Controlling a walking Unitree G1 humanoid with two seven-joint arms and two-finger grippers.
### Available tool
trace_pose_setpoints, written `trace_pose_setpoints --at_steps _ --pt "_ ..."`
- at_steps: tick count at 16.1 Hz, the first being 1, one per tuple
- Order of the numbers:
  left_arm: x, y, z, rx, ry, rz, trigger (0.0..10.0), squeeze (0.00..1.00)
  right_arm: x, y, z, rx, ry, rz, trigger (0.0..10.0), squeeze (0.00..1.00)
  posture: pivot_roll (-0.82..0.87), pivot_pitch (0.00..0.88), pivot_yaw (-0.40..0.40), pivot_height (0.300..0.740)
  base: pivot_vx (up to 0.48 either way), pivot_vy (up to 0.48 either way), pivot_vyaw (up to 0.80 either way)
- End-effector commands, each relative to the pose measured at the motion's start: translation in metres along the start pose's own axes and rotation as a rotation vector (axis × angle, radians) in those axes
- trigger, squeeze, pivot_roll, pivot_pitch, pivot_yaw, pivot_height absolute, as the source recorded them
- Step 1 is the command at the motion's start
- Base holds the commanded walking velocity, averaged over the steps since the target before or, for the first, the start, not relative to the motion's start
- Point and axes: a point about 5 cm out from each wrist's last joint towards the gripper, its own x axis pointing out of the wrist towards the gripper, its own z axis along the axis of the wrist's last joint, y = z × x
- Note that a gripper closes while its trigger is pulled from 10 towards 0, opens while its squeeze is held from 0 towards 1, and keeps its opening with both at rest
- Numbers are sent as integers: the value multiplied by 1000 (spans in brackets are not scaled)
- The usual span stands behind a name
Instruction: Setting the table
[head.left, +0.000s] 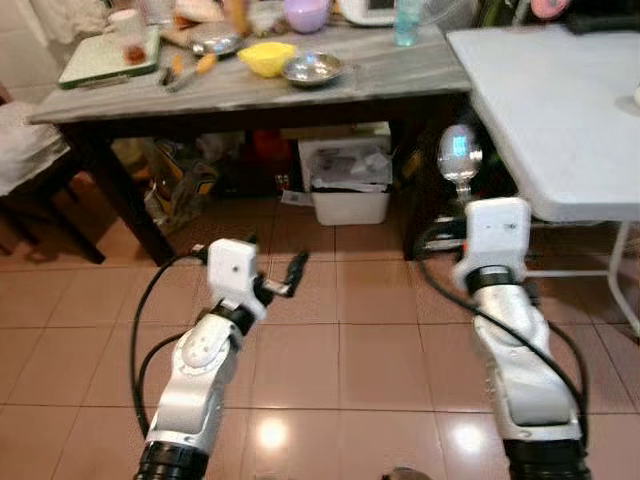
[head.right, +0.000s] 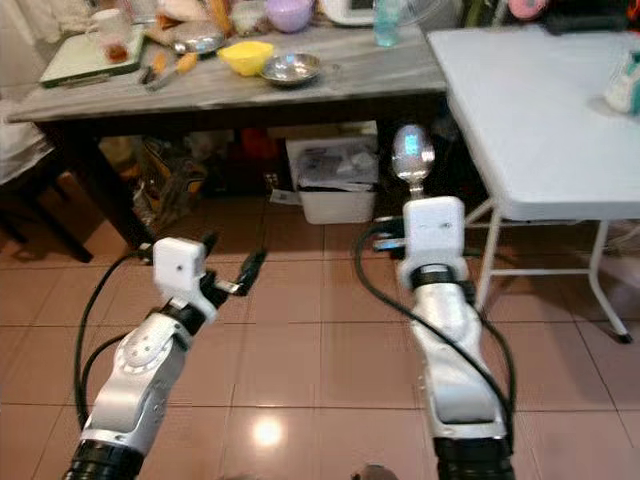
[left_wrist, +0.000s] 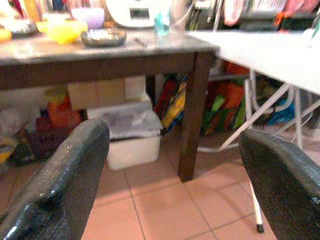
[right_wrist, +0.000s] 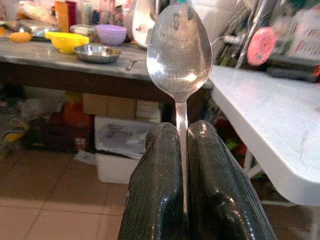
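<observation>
Our right gripper (right_wrist: 182, 150) has its two black fingers pressed together on the handle of a spoon (right_wrist: 178, 50), which stands upright with its bowl above the fingertips. In the head views the spoon (head.left: 459, 155) sits right of center, over the floor just in front of the corner where the two tables meet. Our left gripper (left_wrist: 170, 165) is spread wide and holds nothing; it hangs at lower left of the head view (head.left: 285, 275), above the tiled floor (head.left: 350, 330).

On the dark table (head.left: 400, 75) across the upper frame we see a steel bowl (head.left: 312, 68), a yellow bowl (head.left: 267, 57) and a purple bowl (head.left: 306, 13); we cannot tell what is in any of them. A tray (head.left: 105, 60) at upper left carries a mug. A white bin (head.left: 350, 190) under the table holds crumpled pale material. The white table (head.left: 560, 110) at upper right runs out of frame, and the items at the dark table's far edge are too blurred to name.
</observation>
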Motion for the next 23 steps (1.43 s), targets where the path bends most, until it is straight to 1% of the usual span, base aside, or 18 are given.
trace_pose_setpoints --at_steps 1,4,10,11,23 --pt "-6 7 -1 11 6 16 10000 0 0 8 6 18 -28 24 10000 0 -72 114 77 740 0 0 0" --pt "-6 0 0 -9 1 -49 10000 0 0 8 5 12 -28 23 10000 0 -74 109 75 740 0 0 0" --pt "-7 -1 0 -16 1 -67 10000 0 1 10 5 14 -32 32 10000 0 -70 105 75 740 0 0 0" --pt "-8 -2 -1 -29 2 -77 10000 0 0 10 4 15 -30 33 10000 0 -70 105 75 740 0 0 0" --pt "-7 -5 -2 -31 7 -103 10000 0 1 10 1 18 -21 31 10000 0 -69 101 81 740 299 0 0"
